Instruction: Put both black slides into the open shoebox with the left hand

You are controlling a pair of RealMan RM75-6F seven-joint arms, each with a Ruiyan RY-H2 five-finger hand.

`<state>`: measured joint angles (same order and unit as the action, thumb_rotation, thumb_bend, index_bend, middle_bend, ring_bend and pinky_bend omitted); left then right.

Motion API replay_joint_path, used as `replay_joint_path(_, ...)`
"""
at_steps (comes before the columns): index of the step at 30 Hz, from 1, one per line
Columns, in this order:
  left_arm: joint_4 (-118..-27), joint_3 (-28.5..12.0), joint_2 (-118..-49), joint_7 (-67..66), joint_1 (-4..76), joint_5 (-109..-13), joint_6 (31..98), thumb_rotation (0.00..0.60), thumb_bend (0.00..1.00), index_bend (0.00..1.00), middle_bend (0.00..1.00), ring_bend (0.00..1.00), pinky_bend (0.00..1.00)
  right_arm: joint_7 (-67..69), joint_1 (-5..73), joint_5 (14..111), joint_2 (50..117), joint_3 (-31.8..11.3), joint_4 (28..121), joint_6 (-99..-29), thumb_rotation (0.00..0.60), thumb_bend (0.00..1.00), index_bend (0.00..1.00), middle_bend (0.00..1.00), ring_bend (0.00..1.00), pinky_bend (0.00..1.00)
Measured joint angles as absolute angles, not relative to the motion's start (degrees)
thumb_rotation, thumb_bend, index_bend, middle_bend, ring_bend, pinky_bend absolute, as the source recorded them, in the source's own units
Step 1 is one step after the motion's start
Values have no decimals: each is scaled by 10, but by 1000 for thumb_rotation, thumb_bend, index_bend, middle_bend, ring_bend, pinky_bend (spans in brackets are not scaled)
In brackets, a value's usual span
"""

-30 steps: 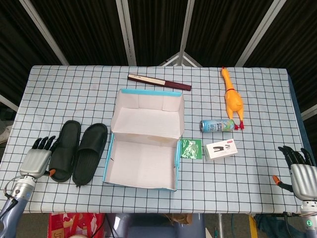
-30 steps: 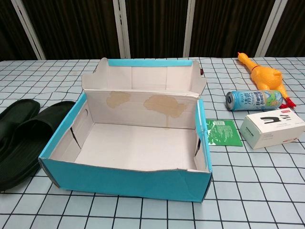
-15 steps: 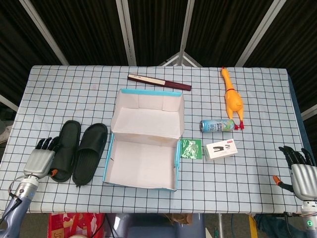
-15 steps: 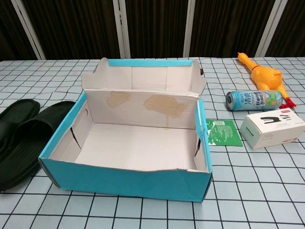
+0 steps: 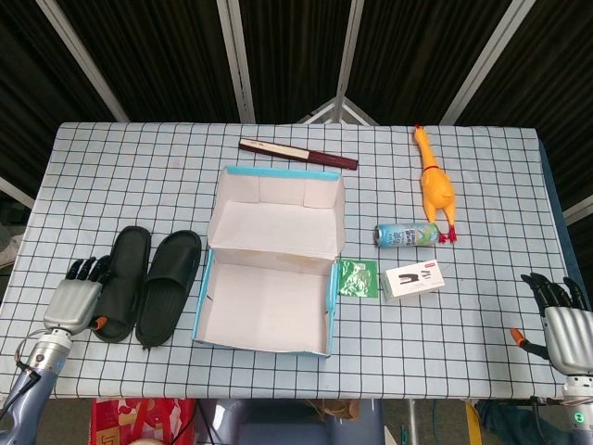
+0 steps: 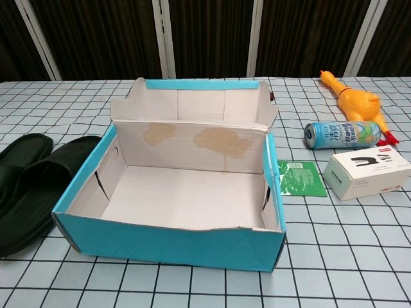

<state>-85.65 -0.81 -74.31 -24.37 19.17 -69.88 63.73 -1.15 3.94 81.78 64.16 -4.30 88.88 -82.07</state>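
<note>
Currently, the shoebox lies open at table centre, lid flap standing at its 12 o'clock edge, interior bare. Both slides lie side by side at the box's 9 o'clock: the near slide just beside the box wall, the far slide beyond it, the two touching or nearly so. The left hand sits at the far slide's 9 o'clock, fingers spread, holding nothing; its fingertips appear to reach the slide's edge, though contact cannot be confirmed. The right hand rests at the table's 4 o'clock corner, fingers apart, empty. At the box's 3 o'clock: a green packet, a white carton, a can and a rubber chicken. A dark fan lies at 12 o'clock.
</note>
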Motion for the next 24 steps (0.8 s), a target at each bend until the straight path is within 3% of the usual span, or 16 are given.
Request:
replay_joint_path(6,-858,-8,-742,-246,191,-700,642,600,310,259,5,0,30,-11,39,816,640,-43,891,-819,600,226,178,163,203,78)
replay_joint_path(18,-852,-7,-744,-244,188,-701,650,600,515,322,32,0,30,-9,39,815,638,-42,894,-816,600,226,178,163,203,78)
replay_joint_path(24,-849,-7,-743,-240,185,-704,657,600,547,347,39,0,30,-7,39,815,636,-42,895,-816,600,226,178,163,203,78)
